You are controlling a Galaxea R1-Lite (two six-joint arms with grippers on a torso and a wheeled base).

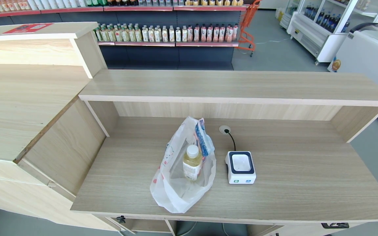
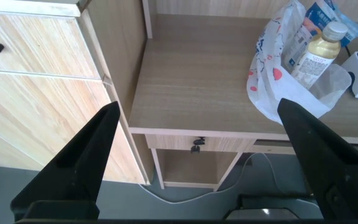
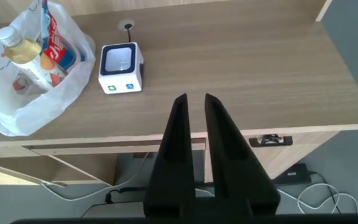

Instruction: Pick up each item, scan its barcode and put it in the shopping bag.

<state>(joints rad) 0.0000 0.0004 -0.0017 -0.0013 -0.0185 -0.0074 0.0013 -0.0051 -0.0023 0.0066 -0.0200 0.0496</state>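
Shop checkout, wood counter [image 1: 307, 170], drink shelves [image 1: 166, 32] behind.

Shopping bag [image 1: 172, 193] sits on the counter near its front edge, mouth open. In it are the bottle [image 1: 192, 162], upright with a white cap, and the blue-and-white packet [image 1: 202, 137] behind it, poking out the top. The scanner [image 1: 240, 167] is just beside the bag on the robot's right, and its cable [image 1: 231, 141] runs back to a hole in the counter.

Left gripper [image 2: 199, 107] hangs in front of and above the counter edge. Its fingers are spread wide and hold nothing. Right gripper [image 3: 194, 98] hangs in front of the counter, well apart from the scanner. Its fingers are nearly together with only a slit between them, and they hold nothing either.

Risks, my read:
- The bag is thin film with no stiffness. A nudge from either arm tips the bottle, and the packet slides out.
- The bag sits close to the front edge, so a snagged hem drags it off.
- The left gripper is above the counter lip. A straight lift clears the edge and the bag's front fold.
- The scanner is light, so a tug on the cable or a knock from the bag shifts it.
- Both items are in the bag, so the task looks about done. Further reaching in only adds risk.

Counts: 1 bag, 1 bottle, 1 packet, 1 scanner, 1 cable, 2 grippers.
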